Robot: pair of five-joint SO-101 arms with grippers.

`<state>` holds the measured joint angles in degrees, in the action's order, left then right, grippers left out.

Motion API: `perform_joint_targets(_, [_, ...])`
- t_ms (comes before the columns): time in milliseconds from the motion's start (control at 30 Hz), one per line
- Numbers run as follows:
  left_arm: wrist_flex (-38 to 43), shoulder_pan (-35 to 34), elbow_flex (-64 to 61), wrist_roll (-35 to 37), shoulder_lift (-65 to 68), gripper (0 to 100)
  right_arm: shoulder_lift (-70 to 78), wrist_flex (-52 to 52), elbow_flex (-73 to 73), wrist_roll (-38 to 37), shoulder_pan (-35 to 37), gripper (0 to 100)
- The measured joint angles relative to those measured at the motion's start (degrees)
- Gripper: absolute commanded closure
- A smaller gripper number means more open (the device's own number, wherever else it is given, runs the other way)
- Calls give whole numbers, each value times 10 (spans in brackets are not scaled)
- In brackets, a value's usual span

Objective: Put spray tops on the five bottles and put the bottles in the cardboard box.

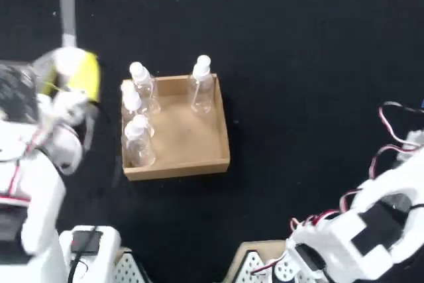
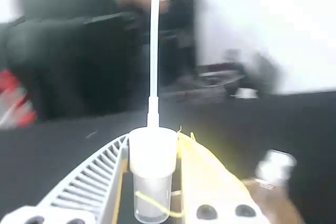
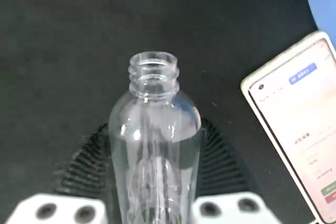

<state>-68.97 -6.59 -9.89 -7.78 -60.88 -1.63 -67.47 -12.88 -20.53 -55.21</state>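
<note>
While the left hand [image 2: 153, 140] clenches a spray top [image 2: 152, 161], its long tube sticking out past the fingertips, the right hand [image 3: 156, 129] grasps an uncapped bottle [image 3: 155, 150] over the black desk [image 1: 298, 64]. Three capped bottles [image 1: 138, 120] line one side of the cardboard box [image 1: 222, 138]; a fourth capped bottle [image 1: 202, 87] stands in a far corner. A phone [image 3: 294, 129] lies near the right hand.

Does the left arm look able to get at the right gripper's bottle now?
Probably not yet: the left gripper, shut on a spray top, sits across the cardboard box from the right gripper holding the bottle.
</note>
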Motion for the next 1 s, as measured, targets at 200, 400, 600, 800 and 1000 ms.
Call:
perform_joint_targets(200, [-1,-180,-26,20,56,970,-113,-56,4,45,85,988])
perform_joint_targets(400, [-1,-301,-150,20,102,970,-211,-70,-41,86,175,988])
perform_joint_targets(600, [-1,-361,-258,20,137,970,-298,-44,-148,145,285,988])
perform_joint_targets(800, [12,-384,-350,22,197,970,-383,44,-271,192,406,988])
perform_joint_targets(1000, [100,-395,-440,21,256,970,-425,139,-403,224,476,988])
